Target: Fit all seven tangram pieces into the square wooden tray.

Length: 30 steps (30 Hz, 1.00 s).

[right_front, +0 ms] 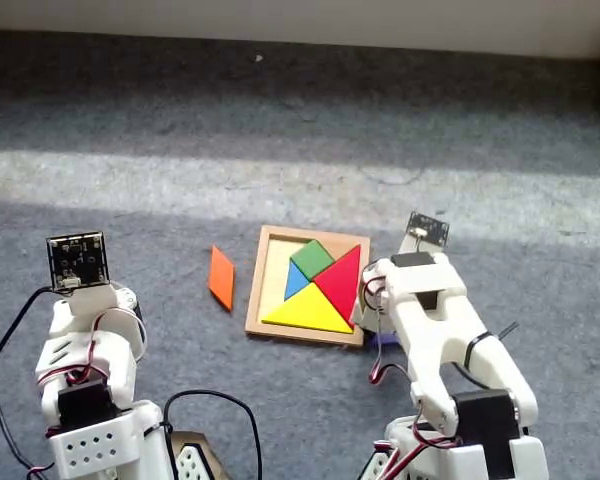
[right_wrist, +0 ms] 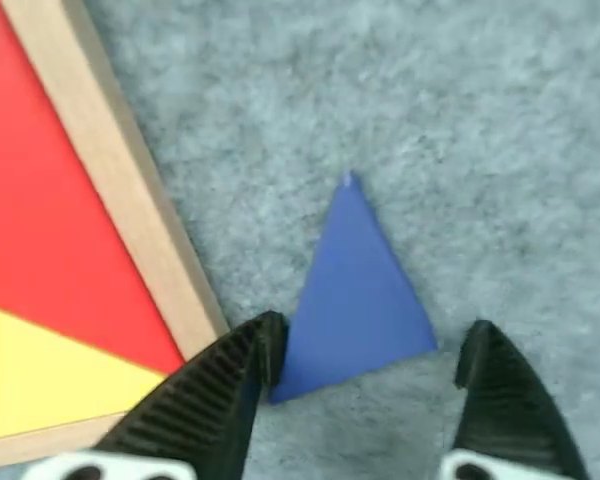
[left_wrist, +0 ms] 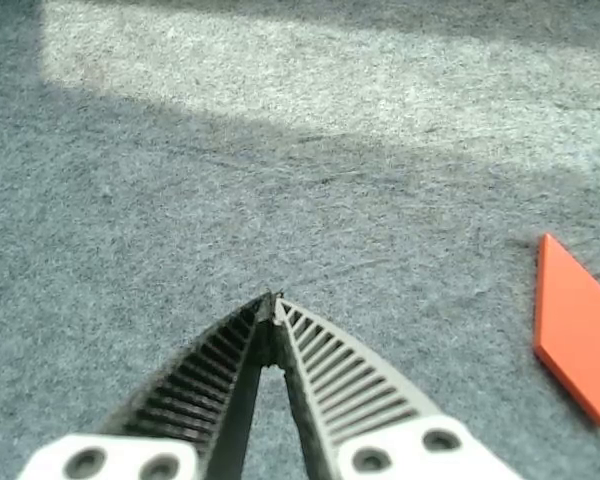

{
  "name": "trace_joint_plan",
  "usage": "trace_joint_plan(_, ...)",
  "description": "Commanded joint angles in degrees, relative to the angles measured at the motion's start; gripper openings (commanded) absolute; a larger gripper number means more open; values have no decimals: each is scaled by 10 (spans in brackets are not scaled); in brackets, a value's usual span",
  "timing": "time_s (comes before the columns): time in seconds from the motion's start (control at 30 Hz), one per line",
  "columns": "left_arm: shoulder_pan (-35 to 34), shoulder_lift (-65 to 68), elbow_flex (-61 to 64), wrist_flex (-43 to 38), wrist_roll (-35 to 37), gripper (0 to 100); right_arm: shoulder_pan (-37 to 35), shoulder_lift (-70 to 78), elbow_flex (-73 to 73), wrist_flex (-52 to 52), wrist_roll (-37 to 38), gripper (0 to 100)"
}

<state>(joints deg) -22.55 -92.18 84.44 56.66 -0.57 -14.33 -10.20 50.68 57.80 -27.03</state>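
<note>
The square wooden tray point(right_front: 266, 285) lies mid-table and holds a green square point(right_front: 312, 258), a small blue triangle point(right_front: 294, 281), a red triangle point(right_front: 338, 281) and a yellow triangle point(right_front: 307, 315). An orange parallelogram point(right_front: 221, 277) point(left_wrist: 574, 325) lies on the carpet left of the tray. A dark blue triangle point(right_wrist: 355, 295) lies flat on the carpet just off the tray's right front corner point(right_wrist: 195, 300). My right gripper point(right_wrist: 370, 350) is open, its fingers straddling that triangle's wide end. My left gripper point(left_wrist: 272, 310) is shut on nothing, over bare carpet left of the orange piece.
Grey carpet covers the table, with a sunlit band point(right_front: 280, 185) across the back. The right arm point(right_front: 435, 330) stands close against the tray's right side. The left arm point(right_front: 85, 340) sits at the front left, cables point(right_front: 210, 400) beside its base.
</note>
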Motion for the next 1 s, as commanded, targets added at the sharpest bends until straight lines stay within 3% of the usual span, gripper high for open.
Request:
trace_joint_plan(0.0,-4,-5,-4,-10,2,5,8,4,-7,-5,-4,84)
trace_joint_plan(0.1,-4,-5,-4,-11,2,5,20,2,-8,-5,25,1)
trace_joint_plan(0.37,-3,-5,-4,-11,2,5,73,-127,-22,-3,90,5)
trace_joint_plan(0.53,-3,-5,-4,-11,2,5,71,-224,-27,34,182,5)
trace_joint_plan(0.97,-4,-5,-4,-9,2,5,-58,-226,-42,40,425,5)
